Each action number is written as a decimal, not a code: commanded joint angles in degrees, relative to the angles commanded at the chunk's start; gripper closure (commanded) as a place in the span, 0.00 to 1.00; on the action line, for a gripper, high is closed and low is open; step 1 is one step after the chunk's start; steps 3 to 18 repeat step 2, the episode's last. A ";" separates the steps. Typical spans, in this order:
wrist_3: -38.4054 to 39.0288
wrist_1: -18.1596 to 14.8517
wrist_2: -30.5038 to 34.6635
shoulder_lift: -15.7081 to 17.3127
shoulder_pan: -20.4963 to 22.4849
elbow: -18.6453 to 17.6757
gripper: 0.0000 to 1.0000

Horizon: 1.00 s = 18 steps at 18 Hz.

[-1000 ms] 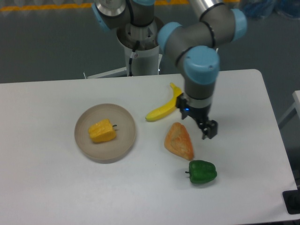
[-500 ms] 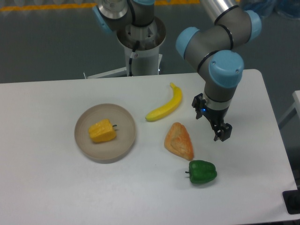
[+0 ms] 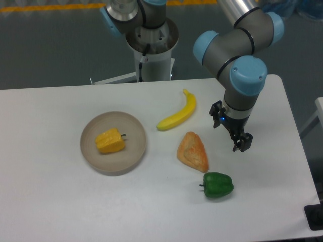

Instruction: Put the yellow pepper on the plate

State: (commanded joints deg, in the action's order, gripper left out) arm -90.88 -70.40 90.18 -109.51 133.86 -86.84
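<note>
We have 1 fixed view, set high in front of the table point(image 3: 60, 201) and tilted down toward the arm's base point(image 3: 151, 55) at the far edge. It stands far enough back to take in nearly the whole tabletop, with the left side cut off. The plate point(image 3: 93, 156) lies left of centre, the gripper point(image 3: 233, 131) right of centre. The grey floor beyond looks blurred, perhaps out of focus.

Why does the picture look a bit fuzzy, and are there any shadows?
In the camera view everything is slightly soft, so the yellow pepper on the plate has blurry edges; the light is even, with only faint shadows under the green pepper and the banana; the white table shows no strong glare.
</note>
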 joint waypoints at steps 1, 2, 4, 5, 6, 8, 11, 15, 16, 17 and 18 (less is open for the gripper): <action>0.00 0.00 0.00 0.00 0.00 0.00 0.00; 0.00 0.00 0.00 0.00 0.00 0.00 0.00; 0.00 0.00 0.00 0.00 0.00 0.00 0.00; 0.00 0.00 0.00 0.00 0.00 0.00 0.00; 0.00 0.00 0.00 0.00 0.00 0.00 0.00; 0.00 0.00 0.00 0.00 0.00 0.00 0.00; 0.00 0.00 0.00 0.00 0.00 0.00 0.00; 0.00 0.00 0.00 0.00 0.00 0.00 0.00; 0.00 0.00 0.00 0.00 0.00 0.00 0.00; 0.00 0.00 0.00 0.00 0.00 0.00 0.00; 0.00 0.00 0.00 0.00 0.00 0.00 0.00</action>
